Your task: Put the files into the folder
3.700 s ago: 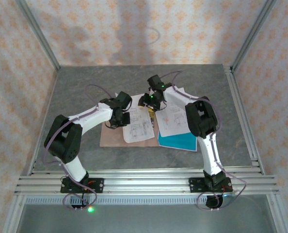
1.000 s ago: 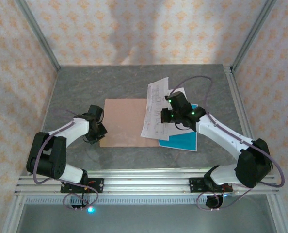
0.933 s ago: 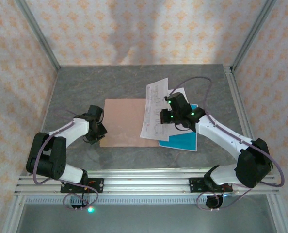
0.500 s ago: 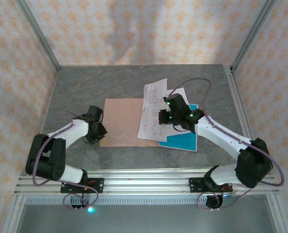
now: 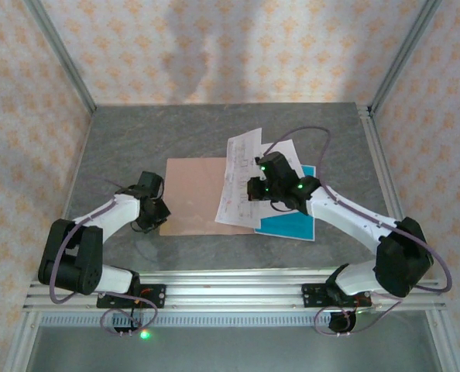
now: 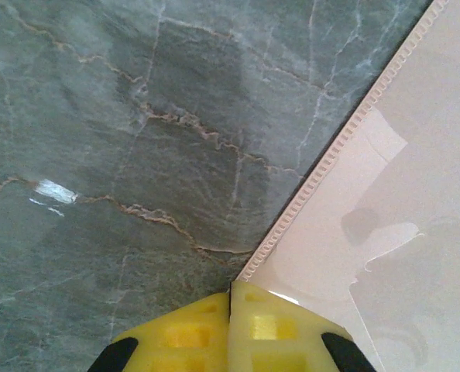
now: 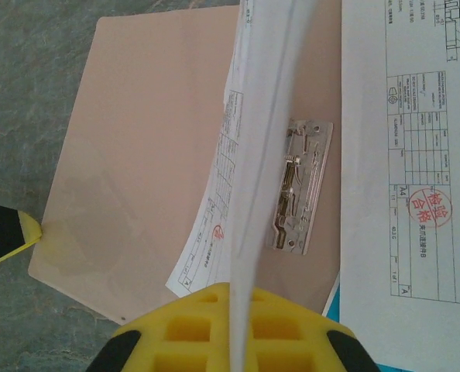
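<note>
- Pinkish-brown folder lies open on the counter; your left tool, pressed together, touches its corner.
- Your right tool pinches a printed sheet above the metal fastener.
- Next, lay that sheet flat inside.

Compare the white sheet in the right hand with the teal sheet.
The held sheet is white with printed diagrams; the teal sheet is plain. The held sheet is pinched in the right hand, lifted over the folder; the teal sheet lies flat. Both are rectangular paper.
</note>
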Available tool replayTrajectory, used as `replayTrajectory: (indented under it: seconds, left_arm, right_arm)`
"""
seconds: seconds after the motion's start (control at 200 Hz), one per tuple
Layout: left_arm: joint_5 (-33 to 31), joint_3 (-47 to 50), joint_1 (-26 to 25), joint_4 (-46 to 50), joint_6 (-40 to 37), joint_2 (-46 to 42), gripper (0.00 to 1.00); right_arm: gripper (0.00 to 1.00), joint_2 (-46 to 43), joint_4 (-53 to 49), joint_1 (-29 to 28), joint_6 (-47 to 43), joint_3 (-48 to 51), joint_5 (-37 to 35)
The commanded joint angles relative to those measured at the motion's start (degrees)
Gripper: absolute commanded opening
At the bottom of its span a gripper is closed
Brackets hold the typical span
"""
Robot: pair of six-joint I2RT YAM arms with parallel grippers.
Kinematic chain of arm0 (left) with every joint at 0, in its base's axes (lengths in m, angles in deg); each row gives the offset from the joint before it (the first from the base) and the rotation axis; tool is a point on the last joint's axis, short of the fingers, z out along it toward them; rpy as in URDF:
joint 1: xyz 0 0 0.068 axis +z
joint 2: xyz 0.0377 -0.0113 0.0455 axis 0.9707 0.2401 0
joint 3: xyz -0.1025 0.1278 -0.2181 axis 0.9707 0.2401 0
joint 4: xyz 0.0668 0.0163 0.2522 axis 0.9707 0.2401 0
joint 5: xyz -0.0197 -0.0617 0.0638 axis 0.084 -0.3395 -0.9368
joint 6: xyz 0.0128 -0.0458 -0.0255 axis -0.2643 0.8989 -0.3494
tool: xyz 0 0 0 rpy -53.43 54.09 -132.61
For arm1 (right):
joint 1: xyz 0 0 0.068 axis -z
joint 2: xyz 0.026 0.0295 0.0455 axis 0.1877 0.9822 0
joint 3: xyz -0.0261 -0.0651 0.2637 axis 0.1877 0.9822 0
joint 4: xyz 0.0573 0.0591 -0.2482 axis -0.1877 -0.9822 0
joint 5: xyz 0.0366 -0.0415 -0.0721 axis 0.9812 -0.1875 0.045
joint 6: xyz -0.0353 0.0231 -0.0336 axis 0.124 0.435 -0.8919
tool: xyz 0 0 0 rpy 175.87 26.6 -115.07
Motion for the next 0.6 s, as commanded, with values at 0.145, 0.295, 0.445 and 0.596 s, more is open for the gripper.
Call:
replayTrajectory:
  seconds: [0.145,0.295,0.445,0.596]
  left_arm:
    - [-0.02,1.0,0.43,0.67,0.36,-0.92,0.0]
    - [-0.02,1.0,0.42,0.81,0.28,-0.92,0.0]
    - [-0.19,0.91,0.42,0.77,0.15,-0.68,0.0]
    - [-0.12,1.0,0.43,0.58,0.06,-0.32,0.0]
  right_arm:
    - [0.0,1.81,4.63,-0.31,1.39,0.92,4.34]
    - [0.0,3.95,7.21,-0.31,1.7,1.43,7.86]
    - [0.0,7.38,9.35,0.36,0.66,0.9,12.92]
    - [0.0,11.03,11.65,2.0,-0.57,0.38,18.84]
